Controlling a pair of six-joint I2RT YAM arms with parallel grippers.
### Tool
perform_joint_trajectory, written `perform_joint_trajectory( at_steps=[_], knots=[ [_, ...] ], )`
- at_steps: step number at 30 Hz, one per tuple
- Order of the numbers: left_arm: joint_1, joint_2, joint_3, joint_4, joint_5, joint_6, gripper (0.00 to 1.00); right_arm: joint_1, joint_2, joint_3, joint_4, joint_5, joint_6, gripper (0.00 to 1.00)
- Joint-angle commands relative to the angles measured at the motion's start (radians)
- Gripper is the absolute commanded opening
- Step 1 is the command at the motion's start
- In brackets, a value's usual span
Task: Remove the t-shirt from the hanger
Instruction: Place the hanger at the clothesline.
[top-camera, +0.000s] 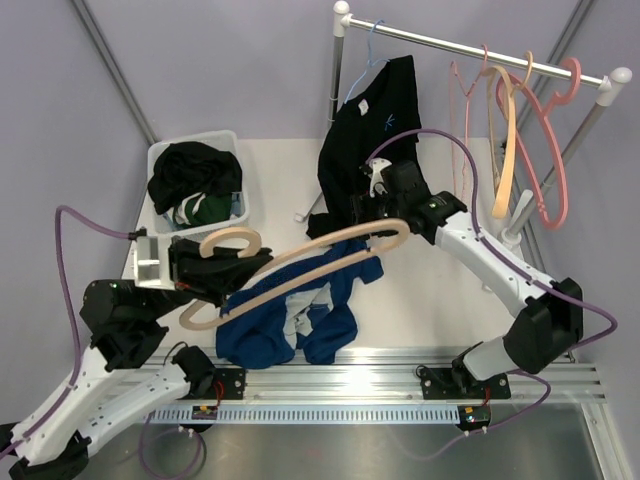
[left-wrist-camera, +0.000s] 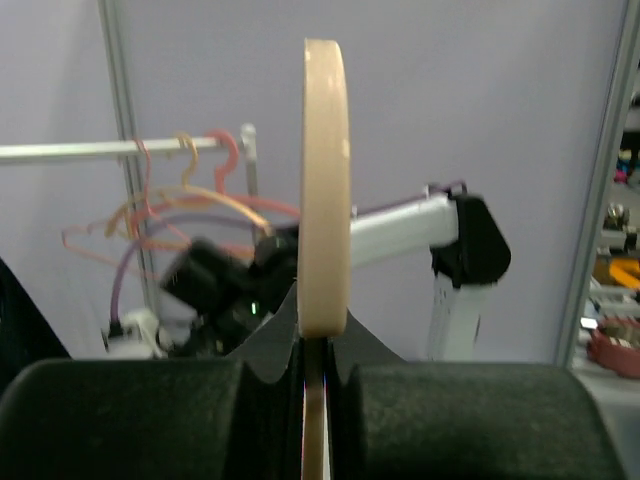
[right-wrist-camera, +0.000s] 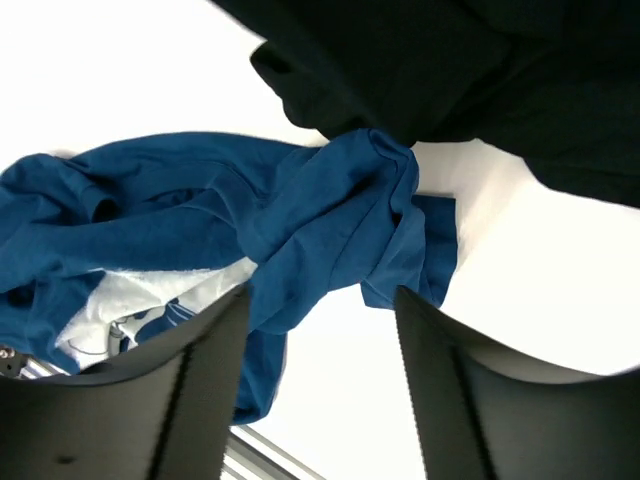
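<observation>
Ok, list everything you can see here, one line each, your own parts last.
t-shirt: one, blue, crumpled on the table below the hanger.
hanger: one, beige, held over the t-shirt.
black garment: one, hanging from the rail.
spare hangers: several, pink and beige, towards the rail's right end.
rail: one, silver, at the back.
basket: one, white, back left on the table.
dark clothes: a heap, black and green, in the basket.
table: one, white.
left hand: shut on the hanger.
right hand: open, above the t-shirt.
</observation>
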Motion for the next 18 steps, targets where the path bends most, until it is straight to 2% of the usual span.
perform_joint_trajectory(
  at_steps=[1, 2, 3, 6, 13, 16, 17, 18],
  knots=[
    [-0.003, -0.044, 0.052, -0.342, 0.116, 0.045, 0.0, -0.009, -0.085, 0.076, 0.005, -0.017, -0.027, 0.71],
    [-0.003, -0.055, 0.085, -0.411, 0.128, 0.043, 0.0, -0.009, -0.109, 0.099, -0.009, -0.003, -0.027, 0.75],
    [-0.001, -0.06, 0.104, -0.518, 0.143, 0.042, 0.0, -0.009, -0.124, 0.123, -0.036, 0.009, -0.027, 0.77],
    [-0.003, -0.084, 0.132, -0.67, 0.205, 0.029, 0.0, -0.009, -0.216, 0.228, -0.078, 0.095, -0.027, 0.78],
    [-0.001, -0.158, 0.07, -0.799, 0.211, 0.06, 0.0, -0.009, -0.318, 0.413, -0.265, 0.007, -0.141, 0.8],
    [-0.001, -0.103, 0.067, -0.781, 0.274, 0.068, 0.0, -0.009, -0.367, 0.411, -0.288, -0.176, -0.147, 0.81],
    [-0.001, -0.081, 0.069, -0.748, 0.292, 0.066, 0.0, -0.007, -0.369, 0.409, -0.305, -0.361, -0.156, 0.81],
    [-0.003, -0.063, 0.072, -0.729, 0.309, 0.065, 0.0, -0.004, -0.369, 0.412, -0.316, -0.457, -0.179, 0.81]
  ],
)
